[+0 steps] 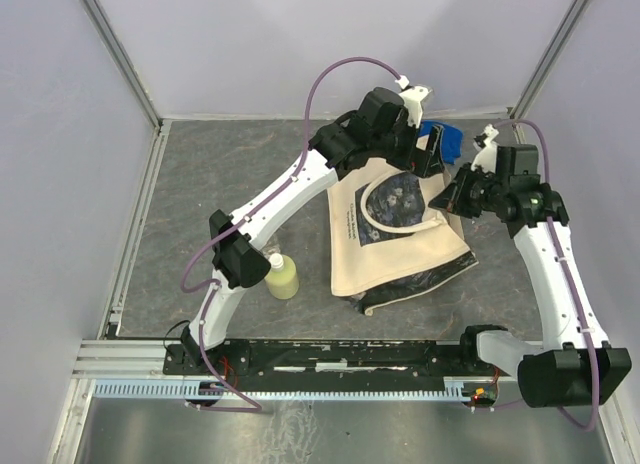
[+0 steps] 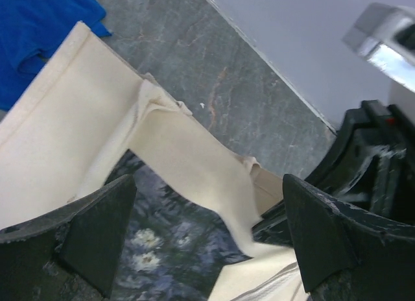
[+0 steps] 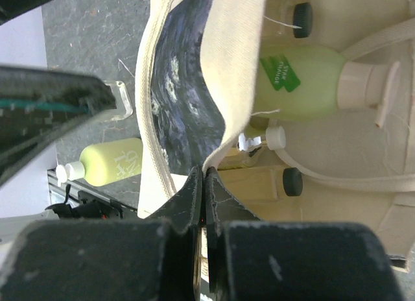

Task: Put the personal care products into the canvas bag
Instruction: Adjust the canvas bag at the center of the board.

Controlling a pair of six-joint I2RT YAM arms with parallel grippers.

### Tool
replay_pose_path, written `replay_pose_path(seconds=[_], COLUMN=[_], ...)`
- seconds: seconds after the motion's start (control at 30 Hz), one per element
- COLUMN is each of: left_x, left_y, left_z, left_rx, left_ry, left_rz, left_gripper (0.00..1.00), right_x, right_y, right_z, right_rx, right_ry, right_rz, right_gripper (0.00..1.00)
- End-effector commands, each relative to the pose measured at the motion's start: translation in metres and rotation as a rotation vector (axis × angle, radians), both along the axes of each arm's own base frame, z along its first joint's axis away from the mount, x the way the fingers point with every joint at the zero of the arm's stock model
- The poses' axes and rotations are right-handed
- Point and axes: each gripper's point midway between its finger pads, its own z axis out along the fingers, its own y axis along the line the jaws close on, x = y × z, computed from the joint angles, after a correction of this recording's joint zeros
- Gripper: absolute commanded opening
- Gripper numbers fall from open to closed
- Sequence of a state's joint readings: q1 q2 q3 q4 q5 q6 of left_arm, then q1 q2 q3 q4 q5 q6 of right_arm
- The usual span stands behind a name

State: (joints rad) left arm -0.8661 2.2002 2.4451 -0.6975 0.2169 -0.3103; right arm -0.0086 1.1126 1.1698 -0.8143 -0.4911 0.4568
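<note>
The canvas bag [image 1: 400, 239] lies mid-table with its mouth facing the back right. My right gripper [image 1: 450, 197] is shut on the bag's rim [image 3: 205, 178] and holds the mouth open. Inside the bag I see a yellow-green bottle with a pale cap [image 3: 305, 80], two black-capped clear bottles [image 3: 299, 17] [image 3: 290, 181] and a small white-capped bottle [image 3: 275, 137]. Another yellow-green bottle [image 1: 283, 277] stands on the table left of the bag, also in the right wrist view [image 3: 110, 163]. My left gripper [image 1: 428, 154] is open and empty above the bag's strap handle [image 2: 194, 165] and dark panel [image 2: 155, 242].
A blue cloth [image 1: 447, 139] lies behind the bag at the back edge, also in the left wrist view [image 2: 39, 28]. Pale lavender walls close in the table on three sides. The left arm reaches across the bag's left side.
</note>
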Motion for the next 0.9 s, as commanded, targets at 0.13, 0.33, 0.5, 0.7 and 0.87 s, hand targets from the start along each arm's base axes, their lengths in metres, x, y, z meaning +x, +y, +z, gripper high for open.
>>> replay_pose_path(seconds=[0.13,0.33,0.5,0.7,0.87], left_x=[-0.007,0.007,0.010,0.009,0.006], left_y=[-0.001,0.008,0.005,0.001,-0.001], left_z=[0.022,-0.019,-0.040,-0.049,-0.039], left_rx=[-0.061,0.057,0.090,0.103,0.077], left_ry=[0.035,0.062,0.082,0.088,0.081], left_rz=[0.015,0.091,0.090,0.076,0.057], left_gripper=[0.99,1.00,1.00,1.00,1.00], right_x=[0.016,0.014,0.011,0.012,0.014], right_y=[0.031,0.047,0.063,0.080,0.094], right_z=[0.023,0.026,0.028,0.033,0.032], right_rx=[-0.079,-0.140,-0.154,-0.168,-0.193], right_ry=[-0.084,-0.113,-0.131,-0.153,-0.157], right_rz=[0.060,0.093,0.126,0.154,0.183], right_gripper=[0.02,0.01,0.00,0.00,0.01])
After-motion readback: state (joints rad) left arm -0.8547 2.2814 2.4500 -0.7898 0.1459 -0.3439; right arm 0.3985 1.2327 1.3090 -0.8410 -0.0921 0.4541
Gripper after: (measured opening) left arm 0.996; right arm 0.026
